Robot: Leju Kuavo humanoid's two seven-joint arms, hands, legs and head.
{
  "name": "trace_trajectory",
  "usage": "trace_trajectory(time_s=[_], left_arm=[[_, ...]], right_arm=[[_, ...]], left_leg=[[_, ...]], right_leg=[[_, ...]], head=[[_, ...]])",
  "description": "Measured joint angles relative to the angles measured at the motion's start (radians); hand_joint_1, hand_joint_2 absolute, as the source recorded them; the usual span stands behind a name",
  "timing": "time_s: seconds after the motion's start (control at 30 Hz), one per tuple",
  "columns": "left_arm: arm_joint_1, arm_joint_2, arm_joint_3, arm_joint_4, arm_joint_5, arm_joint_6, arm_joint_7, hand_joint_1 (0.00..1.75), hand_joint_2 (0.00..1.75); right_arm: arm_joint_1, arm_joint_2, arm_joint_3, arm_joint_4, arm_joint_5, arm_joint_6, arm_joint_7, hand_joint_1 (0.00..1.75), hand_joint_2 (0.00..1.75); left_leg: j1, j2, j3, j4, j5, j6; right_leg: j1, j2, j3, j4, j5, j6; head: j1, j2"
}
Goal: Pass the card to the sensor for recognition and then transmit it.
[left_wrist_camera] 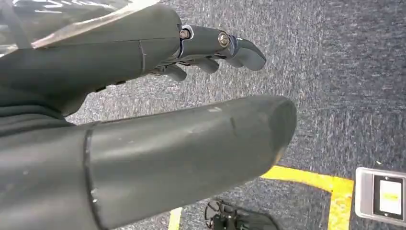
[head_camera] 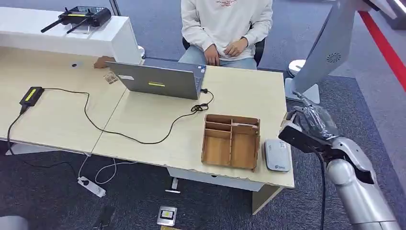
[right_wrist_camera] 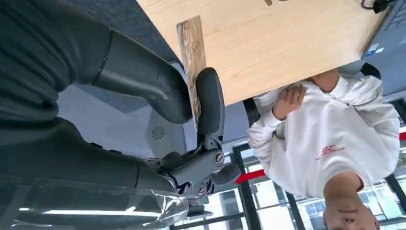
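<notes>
While a person in a white sweatshirt is sitting behind the worktop, the head view is showing the right hand hovering just off the worktop's right edge, near the white sensor. That sensor is lying beside a wooden tray, and a laptop is sitting further back with a black cable trailing across the wood.

From the left wrist, the left hand is hanging over grey carpet crossed by a yellow line; its fingers are reaching out apart from the thumb, gripping nothing.

From the right wrist, the right hand's thumb and one of the fingers are pinching the card on edge between them, with the card standing out past the worktop's edge and the seated person beyond.
</notes>
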Motion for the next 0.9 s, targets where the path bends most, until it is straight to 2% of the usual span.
trace_trajectory(time_s=[0.27,0.9], left_arm=[[-0.001,-0.002,0.0,0.006,-0.034,0.022,0.008,0.0,0.0],[-0.001,-0.002,0.0,0.027,-0.073,0.016,0.006,0.0,0.0]], right_arm=[[0.053,-0.014,-0.001,0.048,0.014,-0.048,0.007,1.75,1.75],[0.127,-0.075,-0.008,0.119,0.032,-0.084,0.011,1.75,1.75]], left_leg=[[0.0,0.0,0.0,0.0,0.0,0.0],[0.0,0.0,0.0,0.0,0.0,0.0]], right_leg=[[0.0,0.0,0.0,0.0,0.0,0.0],[0.0,0.0,0.0,0.0,0.0,0.0]], head=[[0.0,0.0],[0.0,0.0]])
